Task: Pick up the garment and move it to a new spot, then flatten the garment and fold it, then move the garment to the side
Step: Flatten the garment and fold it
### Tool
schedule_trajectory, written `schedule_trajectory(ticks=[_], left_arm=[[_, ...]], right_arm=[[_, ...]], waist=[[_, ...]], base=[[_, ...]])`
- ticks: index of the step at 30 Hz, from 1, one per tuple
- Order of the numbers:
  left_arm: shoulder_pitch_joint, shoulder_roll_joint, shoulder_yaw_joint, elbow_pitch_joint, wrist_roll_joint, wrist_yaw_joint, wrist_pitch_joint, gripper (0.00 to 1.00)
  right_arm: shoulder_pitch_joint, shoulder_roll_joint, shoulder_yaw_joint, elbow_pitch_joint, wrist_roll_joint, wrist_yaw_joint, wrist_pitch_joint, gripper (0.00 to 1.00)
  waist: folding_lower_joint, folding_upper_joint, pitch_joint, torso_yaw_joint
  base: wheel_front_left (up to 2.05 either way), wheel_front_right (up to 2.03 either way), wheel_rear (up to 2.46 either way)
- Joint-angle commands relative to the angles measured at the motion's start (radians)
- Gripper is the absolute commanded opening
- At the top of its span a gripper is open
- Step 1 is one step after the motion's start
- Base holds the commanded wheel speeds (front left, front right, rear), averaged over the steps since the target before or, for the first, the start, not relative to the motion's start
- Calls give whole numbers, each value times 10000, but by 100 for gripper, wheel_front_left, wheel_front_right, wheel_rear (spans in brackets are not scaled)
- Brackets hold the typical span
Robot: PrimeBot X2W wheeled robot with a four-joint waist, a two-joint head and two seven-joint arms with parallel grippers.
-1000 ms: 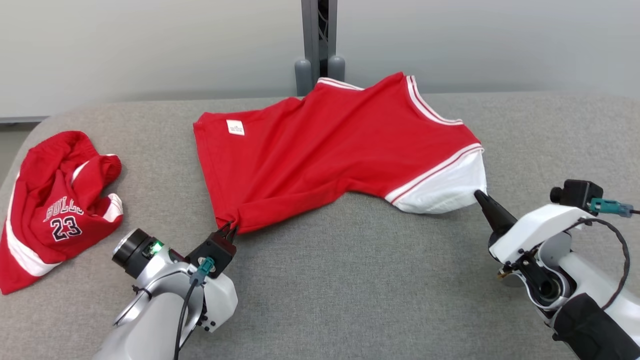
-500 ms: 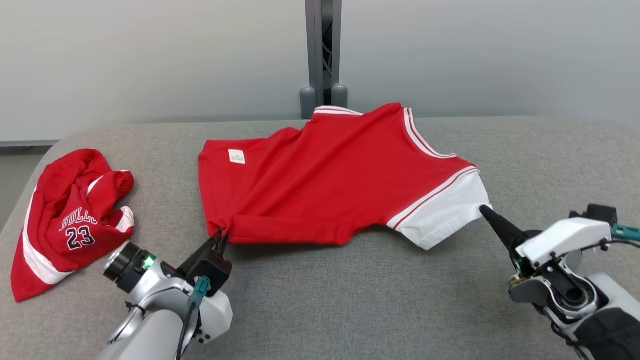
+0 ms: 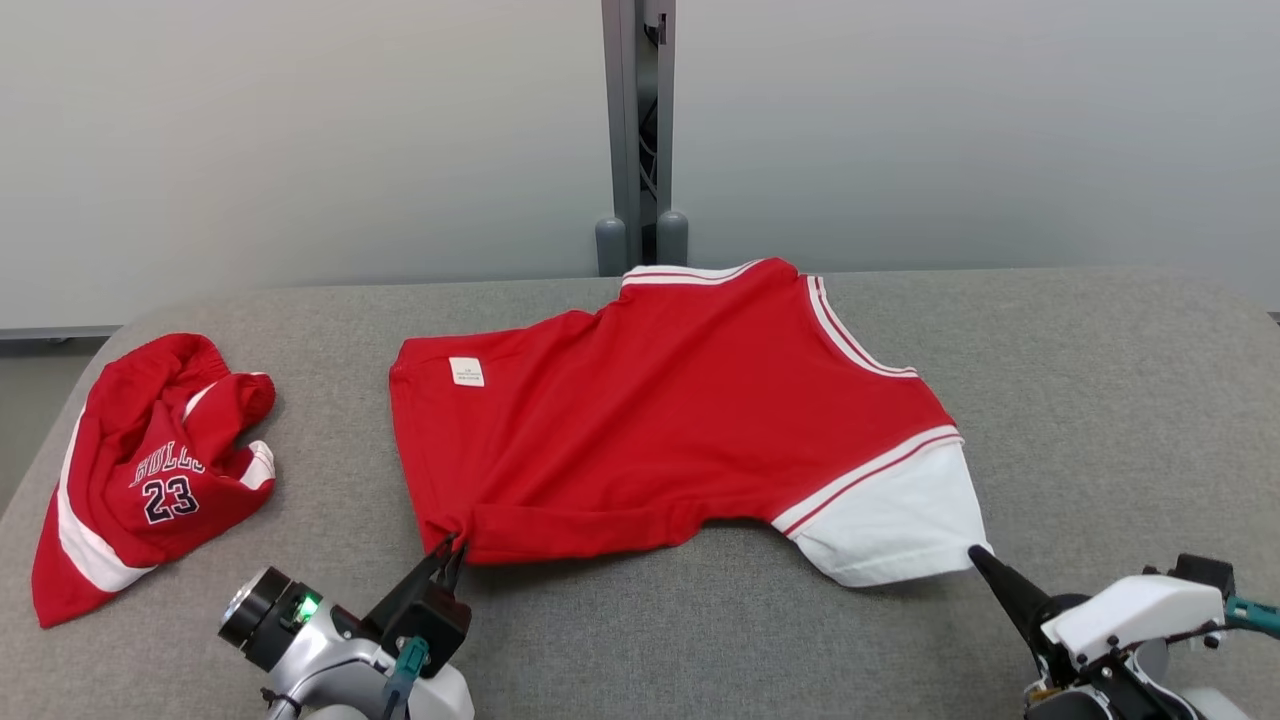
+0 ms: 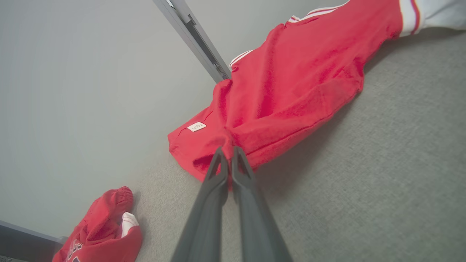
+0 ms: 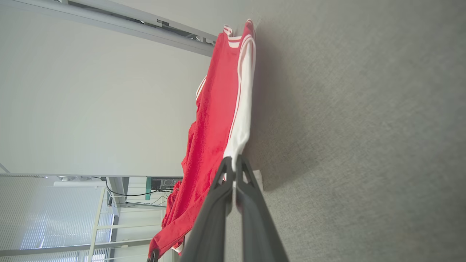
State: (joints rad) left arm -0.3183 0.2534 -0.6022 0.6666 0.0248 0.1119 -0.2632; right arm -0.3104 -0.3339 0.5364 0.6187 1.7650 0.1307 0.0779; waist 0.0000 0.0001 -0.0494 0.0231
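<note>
- Across the middle of the grey worktop (image 3: 700,640), the red garment (image 3: 650,430) lies spread out. Its long axis runs left to right, roughly parallel to the near edge, with the hem end towards the left edge and the striped neckline and white sleeve (image 3: 890,520) towards the right.
- At the garment's near-left corner, the left tool (image 3: 452,548) is clamped on a bunched pinch of red hem. The left wrist view shows the cloth nipped in its closed tip.
- At the near-right end, the right tool (image 3: 975,553) is closed on the outermost corner of the white sleeve, and the right wrist view shows white cloth caught between its fingers.
- Both tools sit on the garment's near side, well apart, one at each end of the long axis. The whole cloth stretches away from them towards the far edge and the grey post (image 3: 637,130).
- Neither arm is nearer, since each holds its own corner. An even pull along the axis looks like the way to take out the slack, where the near hem sags into a fold between the grips.
- Near the left edge, a crumpled red jersey (image 3: 150,470) lies apart from the garment. Any shift leftwards would likely crowd it.
</note>
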Motion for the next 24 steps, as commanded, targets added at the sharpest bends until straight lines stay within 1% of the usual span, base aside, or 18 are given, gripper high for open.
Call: schedule_trajectory(ticks=[1,9,12,21,24], left_arm=[[217,113,-36,-78,-101,77,-5,4],[1061,238,-45,-527,-345,409,-4,5],[1262,281,-58,-616,-381,461,-4,5],[1571,388,-52,-761,-478,425,-4,6],[1749,407,-84,-756,-502,278,-4,7]], right_arm=[[254,-55,-33,5,-55,0,-81,0],[1485,-66,-308,-472,104,0,-77,0],[1825,-115,-379,-612,164,0,-96,0],[2394,-43,-525,-950,421,0,92,0],[2555,-83,-494,-1056,423,0,127,0]], waist=[[0,-1,-83,-1],[0,-1,-522,48],[0,-1,-612,64],[0,-1,-750,101],[0,-1,-781,110]], base=[[0,0,0],[0,0,0],[0,0,0],[0,0,0],[0,0,0]])
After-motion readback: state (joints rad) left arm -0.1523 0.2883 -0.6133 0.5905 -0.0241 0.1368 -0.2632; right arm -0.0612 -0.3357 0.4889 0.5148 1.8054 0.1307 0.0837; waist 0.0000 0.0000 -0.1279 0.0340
